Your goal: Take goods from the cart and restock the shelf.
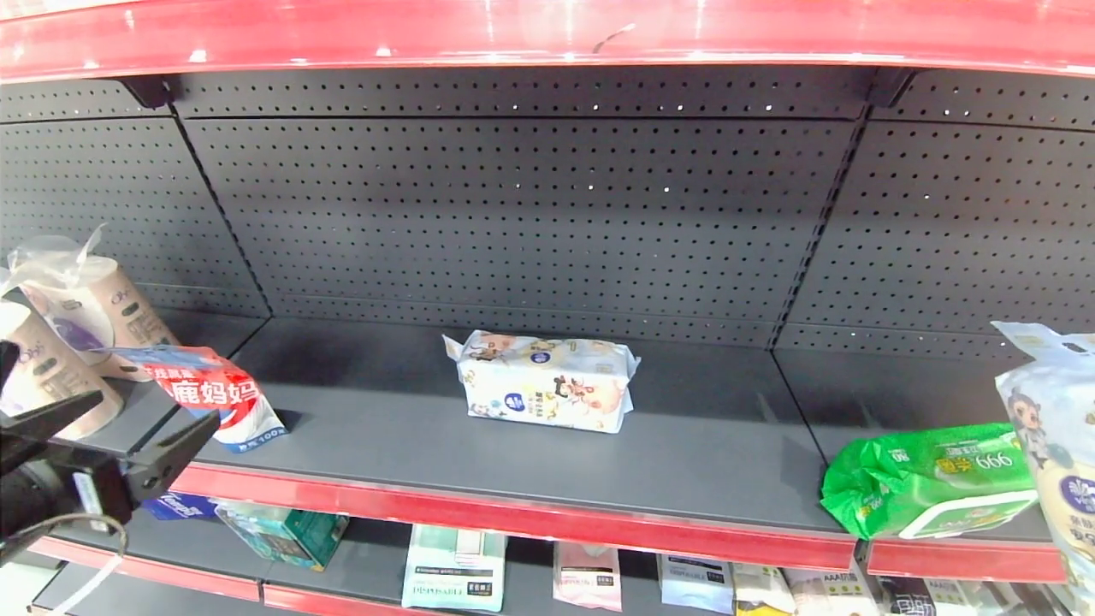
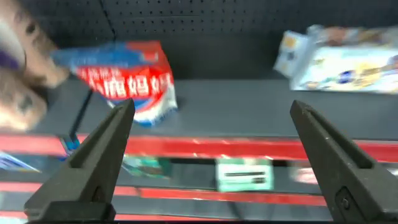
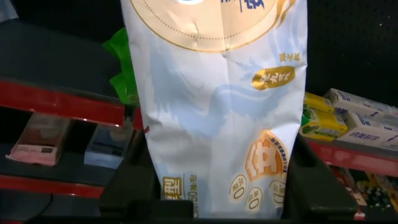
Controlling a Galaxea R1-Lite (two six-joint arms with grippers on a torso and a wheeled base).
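Observation:
A white cartoon-printed tissue pack (image 1: pixel 547 381) lies mid-shelf on the dark grey shelf deck (image 1: pixel 684 445). At the left stands a red, white and blue pack (image 1: pixel 218 398), also in the left wrist view (image 2: pixel 127 84). My left gripper (image 2: pixel 212 106) hangs open and empty in front of the shelf's red front edge, a little short of that pack. My right gripper (image 3: pixel 221 168) is shut on a tall white goods bag (image 3: pixel 217 106). That bag shows at the far right (image 1: pixel 1056 445), beside a green wipes pack (image 1: pixel 932 479).
Beige wrapped rolls (image 1: pixel 77 325) stand at the far left of the deck. A perforated back panel (image 1: pixel 530 214) closes the shelf, and a red shelf edge (image 1: pixel 547 38) runs overhead. The lower shelf (image 1: pixel 453 569) holds several packs. Bare deck lies either side of the tissue pack.

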